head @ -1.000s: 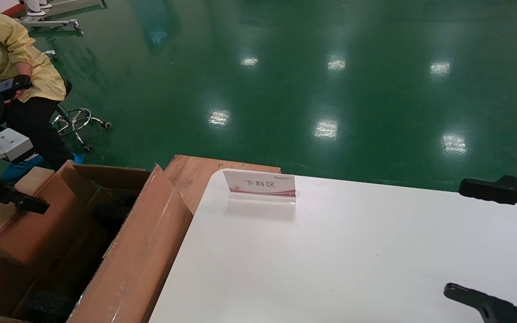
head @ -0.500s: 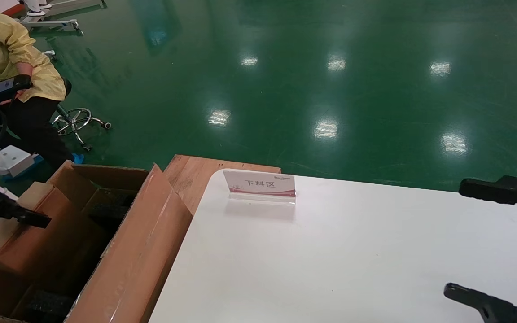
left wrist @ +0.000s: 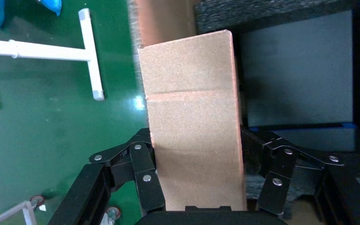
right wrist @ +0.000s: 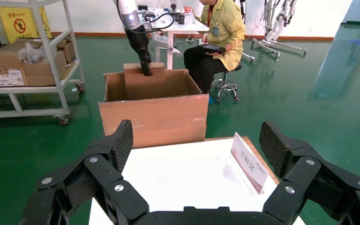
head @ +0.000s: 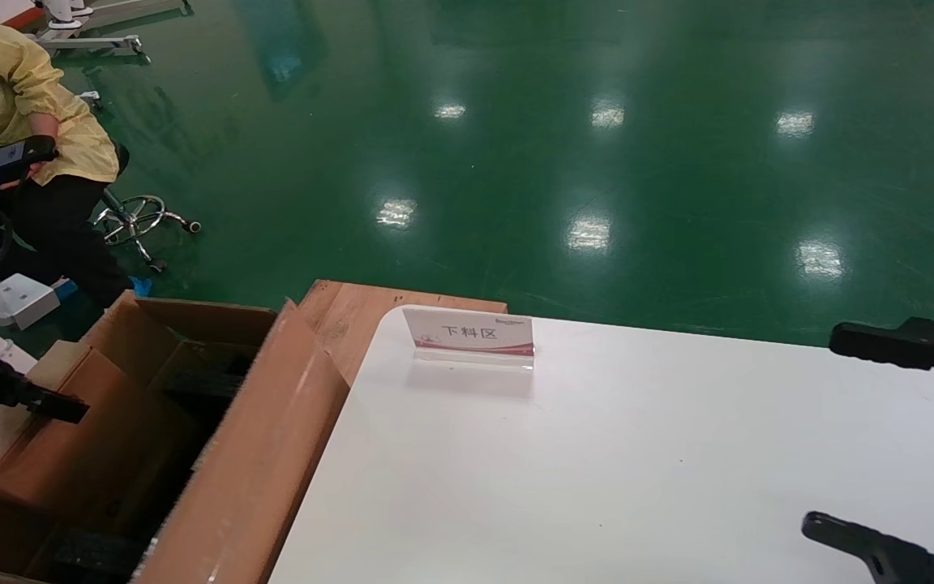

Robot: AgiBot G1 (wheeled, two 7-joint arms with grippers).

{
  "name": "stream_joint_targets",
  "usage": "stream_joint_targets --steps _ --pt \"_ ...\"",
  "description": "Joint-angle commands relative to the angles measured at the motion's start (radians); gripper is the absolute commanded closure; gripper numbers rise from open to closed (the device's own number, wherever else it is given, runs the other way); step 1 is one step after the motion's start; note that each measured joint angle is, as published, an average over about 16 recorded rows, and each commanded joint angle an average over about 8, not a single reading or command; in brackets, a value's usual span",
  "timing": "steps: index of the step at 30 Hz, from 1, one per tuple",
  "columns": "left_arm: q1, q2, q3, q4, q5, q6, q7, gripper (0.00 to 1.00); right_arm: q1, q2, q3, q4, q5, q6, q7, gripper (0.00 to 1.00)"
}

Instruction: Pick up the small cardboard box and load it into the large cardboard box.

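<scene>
The small cardboard box (head: 70, 438) stands upright, partly sunk inside the large cardboard box (head: 256, 454) beside the table's left edge. My left gripper (head: 37, 397) is shut on its upper end. In the left wrist view the fingers (left wrist: 145, 173) press both sides of the small cardboard box (left wrist: 192, 122), with black foam (left wrist: 281, 14) beyond it. The right wrist view shows the small cardboard box (right wrist: 143, 84) poking out of the large cardboard box (right wrist: 154, 117). My right gripper (head: 840, 438) hangs open over the table's right side, holding nothing.
A white table (head: 637, 470) carries a small sign stand (head: 471, 332). A wooden board (head: 345, 312) lies between table and carton. A seated person in yellow (head: 21, 122) is behind the carton. A shelf rack (right wrist: 28, 70) stands farther off. A dark grey slab (left wrist: 300, 70) lies inside the carton.
My left gripper has moved down and slightly left with the small cardboard box, sinking it deeper into the large cardboard box. The right arm has not moved.
</scene>
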Motion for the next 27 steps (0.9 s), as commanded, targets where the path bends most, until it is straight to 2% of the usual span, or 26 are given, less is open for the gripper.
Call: stream_joint_targets --steps 1,20,27 --pt "-0.001 0.000 0.000 -0.001 0.000 0.000 0.000 0.00 0.000 0.000 0.000 0.000 0.000 0.000 0.000 0.00" --pt "-0.008 -0.001 -0.004 -0.010 0.004 -0.001 0.001 0.00 0.000 0.000 0.000 0.000 0.000 0.000 0.000 0.00" --pt "-0.052 -0.002 -0.036 -0.079 -0.006 -0.027 0.052 0.00 0.000 0.000 0.000 -0.001 0.000 0.000 0.000 0.00"
